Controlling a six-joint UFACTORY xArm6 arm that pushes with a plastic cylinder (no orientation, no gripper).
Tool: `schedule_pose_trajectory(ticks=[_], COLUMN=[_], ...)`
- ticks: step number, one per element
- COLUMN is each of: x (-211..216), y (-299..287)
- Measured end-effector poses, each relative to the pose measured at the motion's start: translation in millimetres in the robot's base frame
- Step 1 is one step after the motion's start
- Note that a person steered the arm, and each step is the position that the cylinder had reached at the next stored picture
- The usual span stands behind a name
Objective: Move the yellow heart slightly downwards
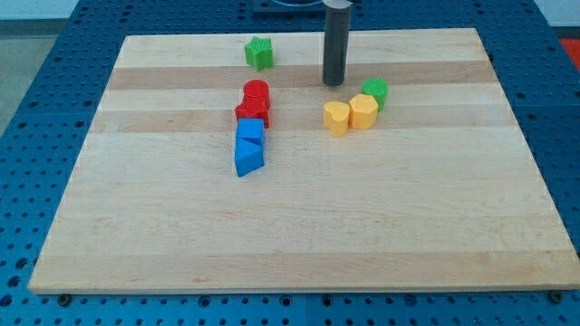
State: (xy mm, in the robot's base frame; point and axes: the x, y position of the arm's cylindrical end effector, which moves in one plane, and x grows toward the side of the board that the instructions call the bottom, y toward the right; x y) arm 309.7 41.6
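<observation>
- My tip (333, 84) rests on the board (299, 235) near the view's top, just above the yellow heart (336, 118) and apart from it.
- There are no fingers to open or close (the arm ends in a plain dark rod), and nothing is held.
- The heart sits right of the board's centre, touching a yellow block (363, 111) on its right; that one's shape looks six-sided, though I cannot be sure.
- A green block (375, 91) sits just above and right of the yellow block, close to my tip's right.
- A green star (259, 52) lies near the top edge, well to the tip's left.
- Left of centre, a column runs downward: red cylinder (256, 91), red block (252, 112), blue block (250, 132), blue block (248, 158), each touching the next.
</observation>
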Motion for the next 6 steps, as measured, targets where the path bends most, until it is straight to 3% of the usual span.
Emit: schedule_pose_trajectory(ticks=[4,6], x=[69.1,81.8], y=[-13.6,-8.0])
